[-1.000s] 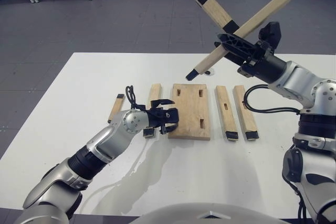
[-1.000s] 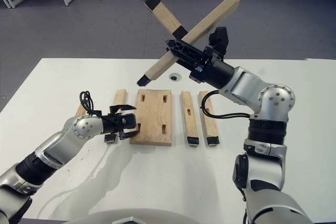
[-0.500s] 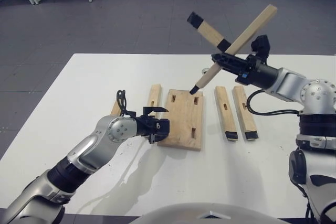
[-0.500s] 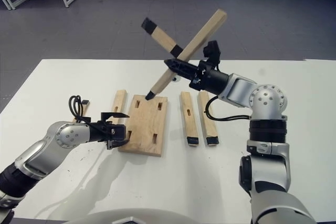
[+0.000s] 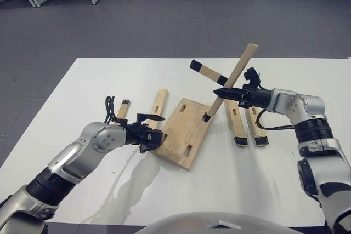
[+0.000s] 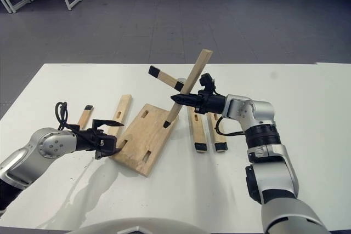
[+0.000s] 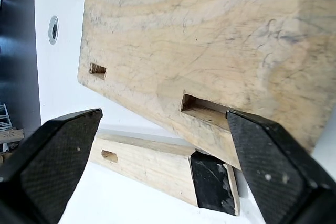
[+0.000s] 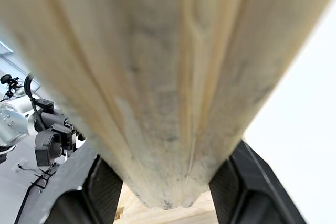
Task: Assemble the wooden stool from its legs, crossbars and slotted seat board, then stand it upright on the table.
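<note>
Left eye view, mid white desk: lying askew with slots facing up, the slotted seat board. Clenched on a leg and a short crossbar near their joint, the right pincer; held off the desk, with the leg's black tip down on the board at a far slot. Spread wide at the board's left edge, the left pincer; touching or not, cannot tell. Just beside that edge, a loose black-tipped leg; farther left, a short crossbar; right of the board, two slotted bars side by side.
</note>
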Robot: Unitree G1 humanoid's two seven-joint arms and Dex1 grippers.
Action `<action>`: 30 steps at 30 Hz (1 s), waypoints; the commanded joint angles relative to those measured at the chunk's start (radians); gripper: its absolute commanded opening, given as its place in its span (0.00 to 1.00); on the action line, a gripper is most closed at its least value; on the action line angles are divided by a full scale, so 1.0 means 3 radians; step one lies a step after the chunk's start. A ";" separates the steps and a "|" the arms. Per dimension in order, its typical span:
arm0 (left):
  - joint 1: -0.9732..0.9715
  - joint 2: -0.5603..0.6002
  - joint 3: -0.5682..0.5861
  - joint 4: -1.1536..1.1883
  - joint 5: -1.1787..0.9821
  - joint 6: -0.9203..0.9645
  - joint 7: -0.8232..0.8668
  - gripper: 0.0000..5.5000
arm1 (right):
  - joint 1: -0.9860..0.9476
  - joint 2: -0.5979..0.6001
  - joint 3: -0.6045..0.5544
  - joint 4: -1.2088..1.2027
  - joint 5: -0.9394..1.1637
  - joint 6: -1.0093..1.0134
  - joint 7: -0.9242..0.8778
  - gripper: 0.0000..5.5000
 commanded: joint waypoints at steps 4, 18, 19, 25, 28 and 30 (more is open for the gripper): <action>0.0227 0.0111 -0.0153 0.0639 0.0242 -0.0227 -0.0262 0.80 | -0.0230 0.0175 0.0071 0.0361 -0.0395 -0.0292 0.0242 0.37; 0.0195 0.0042 -0.0130 0.0623 0.0241 -0.0291 -0.0307 0.80 | -0.0383 0.0412 0.0112 0.1308 -0.1166 -0.1235 0.0369 0.37; 0.0199 0.0039 -0.0132 0.0605 0.0241 -0.0283 -0.0309 0.80 | -0.0380 0.0401 0.0106 0.1343 -0.1195 -0.1289 0.0375 0.37; 0.0226 0.0002 -0.0112 0.0496 0.0203 -0.0211 -0.0290 0.80 | 0.0100 0.0468 0.0398 0.0793 -0.1333 -0.1315 0.0508 0.37; 0.0231 -0.0042 -0.0106 0.0419 0.0186 -0.0135 -0.0278 0.80 | 0.0540 0.0481 0.0683 0.0234 -0.1505 -0.1275 0.0300 0.37; 0.0239 -0.0068 -0.0100 0.0341 0.0167 -0.0076 -0.0278 0.80 | 0.0805 0.0411 0.0828 -0.0128 -0.1591 -0.1199 0.0120 0.37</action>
